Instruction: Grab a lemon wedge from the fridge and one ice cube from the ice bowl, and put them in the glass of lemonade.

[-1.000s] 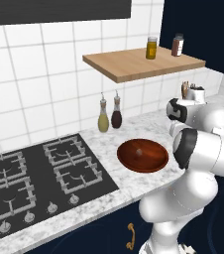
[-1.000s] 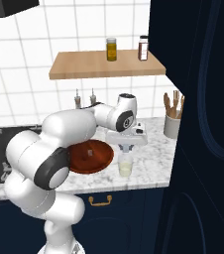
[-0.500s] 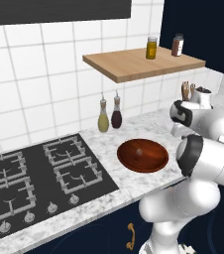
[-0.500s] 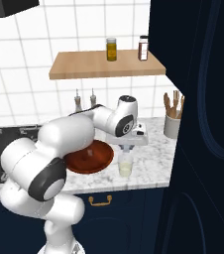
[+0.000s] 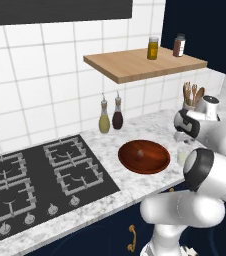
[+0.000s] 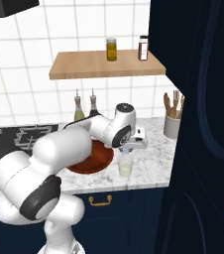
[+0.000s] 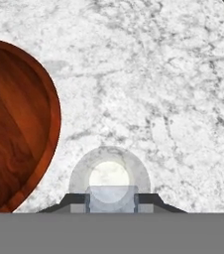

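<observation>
— So, what is sitting nearest to the hand camera right now?

— The gripper (image 7: 111,202) is pointing straight down, and its two dark fingertips (image 7: 74,201) are holding a small whitish, see-through block between them. I am judging this to be the ice cube (image 7: 111,198). The fingers are closed on it from both sides.

— And just beyond the cube?

— Directly under it the glass of lemonade (image 7: 109,174) is showing as a clear ring with pale liquid inside. The cube is hanging over the near part of the mouth, so it is lying a little off the glass's vertical axis. The right base view is showing the same thing: the gripper (image 6: 129,149) is hovering just above the glass (image 6: 126,165), near the front edge of the counter (image 6: 153,163).

— So what is the coming move depending on?

— On this up-and-down line only, I think. If the fingers are opening here, the cube is probably falling into the liquid, but a small shift toward the centre of the mouth may be safer.

— What is lying farther away?

— The ice bowl (image 7: 15,124) is standing just beside the glass, not touching it. Whether the lemon wedge is already in the glass, I cannot tell.
</observation>
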